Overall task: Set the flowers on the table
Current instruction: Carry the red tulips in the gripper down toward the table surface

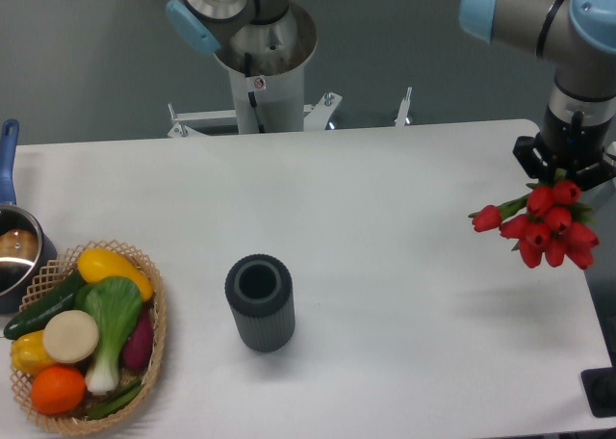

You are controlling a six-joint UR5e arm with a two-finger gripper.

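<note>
The flowers (547, 225), a bunch of red tulip buds, hang in the air over the right edge of the white table (366, 218). Their green stems are mostly hidden behind the buds. My gripper (566, 172) is just above them, pointing down, and is shut on the stems. The flowers cast a faint shadow on the table below. The dark cylinder (260, 301) stands upright and empty in the front middle of the table, far to the left of the gripper.
A wicker basket (154, 362) with vegetables and fruit, including a green-and-white leafy vegetable (111, 328), sits at the front left. A pot with a blue handle (12, 246) is at the left edge. The arm's base (260, 64) stands behind the table.
</note>
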